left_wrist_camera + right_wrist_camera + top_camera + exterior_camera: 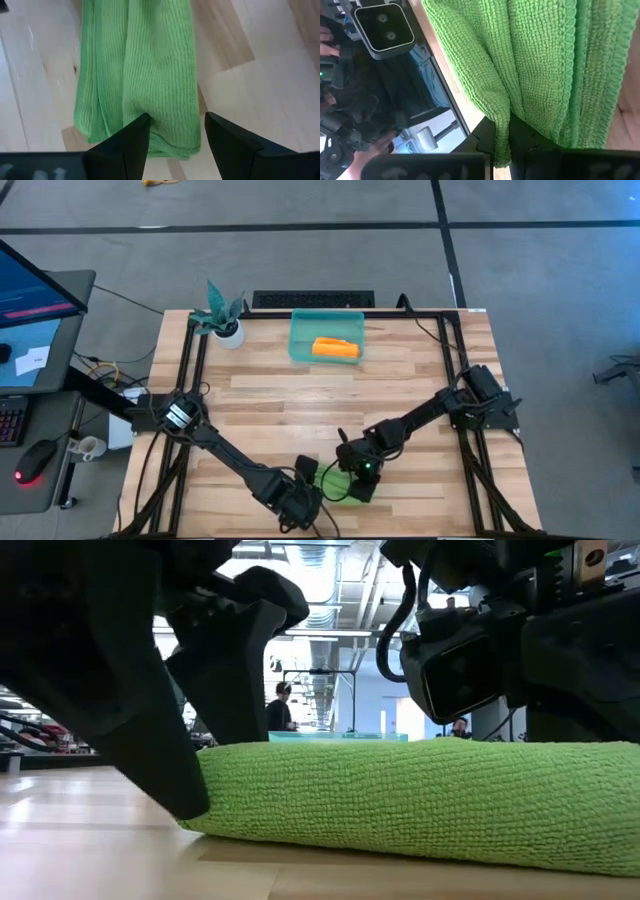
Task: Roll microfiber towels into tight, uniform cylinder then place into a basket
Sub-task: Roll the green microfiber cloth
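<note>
Left wrist view, left gripper (175, 131): jaws stand apart, straddling the near end of the lime green towel (137, 70), one dark finger just touching its edge, the other beside it over bare wood.
Right gripper (502, 145): jaws nearly closed, pinching a fold of the green towel's edge; the cloth hangs down between the dark fingers in the right wrist view.
Both arms: they meet at the front edge of the surface (400, 395), the left arm reaching in from the left side, the right arm from the right side, grippers close together over the green cloth (335, 483).
Green towel, shape: folded lengthwise into a long, low, loosely rolled band lying flat on the wood; the low view shows it as a thick rounded ridge (420, 795) across the front of the surface. Its layers show as stacked edges at one end.
Green towel, texture: ribbed, nubbly microfiber with a stitched hem.
Basket (300, 340): teal bin at the back of the surface, near the middle, well apart from the grippers.
Basket contents: the orange-yellow towel (335, 348), rolled into a short cylinder, lying inside toward the bin's right half.
Beside the basket: a small white pot with a teal plant (222, 320), to its left.
</note>
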Motion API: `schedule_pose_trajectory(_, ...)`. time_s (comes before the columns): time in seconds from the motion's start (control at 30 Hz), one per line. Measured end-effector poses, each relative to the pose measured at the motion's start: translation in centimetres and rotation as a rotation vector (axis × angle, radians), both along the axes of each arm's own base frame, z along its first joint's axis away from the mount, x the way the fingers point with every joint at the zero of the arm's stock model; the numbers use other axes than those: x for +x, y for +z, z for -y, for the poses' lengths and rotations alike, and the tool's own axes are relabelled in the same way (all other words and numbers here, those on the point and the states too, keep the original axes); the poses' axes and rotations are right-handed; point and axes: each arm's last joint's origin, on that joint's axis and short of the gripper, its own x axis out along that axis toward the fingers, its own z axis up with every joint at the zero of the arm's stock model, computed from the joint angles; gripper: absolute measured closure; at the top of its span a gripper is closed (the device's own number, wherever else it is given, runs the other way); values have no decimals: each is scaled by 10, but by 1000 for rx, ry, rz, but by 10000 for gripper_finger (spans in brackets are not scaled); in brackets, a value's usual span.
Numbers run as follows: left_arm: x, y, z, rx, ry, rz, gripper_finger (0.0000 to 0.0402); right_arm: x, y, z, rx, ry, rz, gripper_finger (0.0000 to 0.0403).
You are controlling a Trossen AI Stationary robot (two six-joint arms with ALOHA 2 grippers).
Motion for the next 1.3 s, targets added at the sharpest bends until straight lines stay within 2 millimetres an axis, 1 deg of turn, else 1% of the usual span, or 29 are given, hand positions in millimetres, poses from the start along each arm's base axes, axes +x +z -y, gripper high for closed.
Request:
schedule_pose_trajectory(0.1, 2, -1, -5, 7, 12, -9, 220, 0, 0, 0, 0, -1, -1, 360)
schedule_pose_trajectory(0.2, 5, -1, -10, -7, 10, -29, 243, 0, 0, 0, 0, -1, -1, 360)
schedule_pose_trajectory(0.3, 10, -8, -15, -57, 6, -76, 291, 0, 0, 0, -2, 1, -3, 360)
schedule_pose_trajectory(0.37, 14, -15, -19, -83, 17, -106, 334, -1, 0, 0, -3, 4, -5, 360)
schedule_pose_trajectory(0.43, 16, -16, -22, -108, 40, -124, 377, -2, -1, -1, -7, 21, 1, 360)
schedule_pose_trajectory(0.47, 16, -19, -23, -124, 58, -138, 387, -2, 0, -1, -3, 30, 5, 360)
schedule_pose_trajectory(0.53, 17, -19, -25, -177, 91, -167, 387, -4, 0, -4, 11, 57, 9, 360)
schedule_pose_trajectory(0.57, 17, -16, -25, -216, 105, -180, 385, -4, 0, -5, 23, 69, 12, 360)
schedule_pose_trajectory(0.7, 14, -9, -23, -409, 165, -279, 386, -4, 3, -10, 66, 103, 22, 360)
schedule_pose_trajectory(0.8, 13, -5, -21, -507, 266, -331, 392, -4, 4, -11, 101, 114, 5, 360)
schedule_pose_trajectory(0.87, 14, -4, -22, -537, 324, -338, 393, -4, 3, -10, 99, 79, -45, 360)
schedule_pose_trajectory(1.0, 15, -6, -26, -581, 409, -372, 387, -1, 1, -1, 52, -23, -93, 360)
schedule_pose_trajectory(1.13, 17, -6, -29, -610, 433, -404, 386, 3, 0, 8, 50, -138, -188, 360)
schedule_pose_trajectory(1.3, 17, -6, -30, -619, 442, -419, 388, 5, 0, 14, 57, -226, -265, 360)
